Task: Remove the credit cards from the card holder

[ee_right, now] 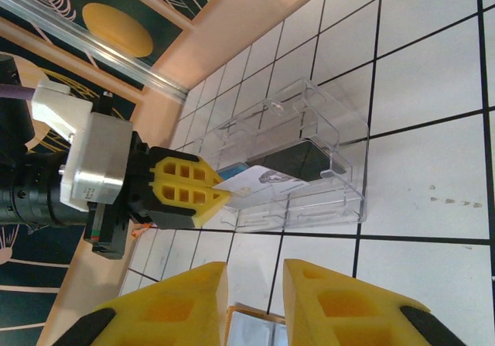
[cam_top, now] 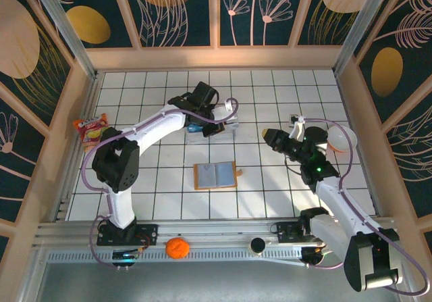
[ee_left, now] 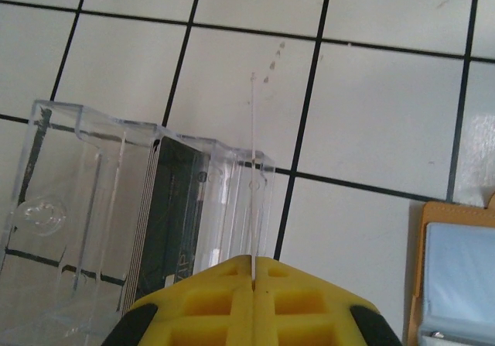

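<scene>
Bench [cam_top: 270, 194]: white surface ruled by a black grid into square tiles, brightly and evenly lit; shadows soft. Enclosed on three sides. Back wall [cam_top: 182, 11], left wall [cam_top: 27, 79] and right wall [cam_top: 398, 65]: dark teal panels printed with gold ovals and pale pink leaf and flower outlines, set in light wooden framing [cam_top: 216, 57]. Metal posts [cam_top: 64, 21] stand at both rear corners. An aluminium rail [cam_top: 223, 229] runs along the near edge of the bench.

The card holder [cam_top: 215, 175] is orange-tan with grey-blue pockets, the table [cam_top: 270, 180] white with a black grid, the box [ee_left: 69, 199] clear, the credit cards [ee_left: 174, 207] white, dark and blue, the walls [cam_top: 196, 25] teal with gold leaf motifs.
</scene>
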`<state>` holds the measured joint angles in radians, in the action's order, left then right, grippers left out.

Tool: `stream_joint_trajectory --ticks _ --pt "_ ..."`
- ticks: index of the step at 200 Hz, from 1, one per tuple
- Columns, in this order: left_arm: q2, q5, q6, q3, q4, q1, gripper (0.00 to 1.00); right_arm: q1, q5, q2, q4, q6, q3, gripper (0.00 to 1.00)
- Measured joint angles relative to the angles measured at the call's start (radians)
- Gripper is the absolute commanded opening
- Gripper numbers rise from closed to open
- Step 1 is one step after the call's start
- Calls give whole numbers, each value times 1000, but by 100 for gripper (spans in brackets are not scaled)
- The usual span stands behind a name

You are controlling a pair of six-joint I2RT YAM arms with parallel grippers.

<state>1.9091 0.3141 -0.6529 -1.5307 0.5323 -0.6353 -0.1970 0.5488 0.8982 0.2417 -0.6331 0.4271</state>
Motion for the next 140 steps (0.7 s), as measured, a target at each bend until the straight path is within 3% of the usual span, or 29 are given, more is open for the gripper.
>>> stream_joint_trajectory --ticks 140 --pt "68 -47 -36 -1 -5 -1 0 20 15 38 -7 7 0 26"
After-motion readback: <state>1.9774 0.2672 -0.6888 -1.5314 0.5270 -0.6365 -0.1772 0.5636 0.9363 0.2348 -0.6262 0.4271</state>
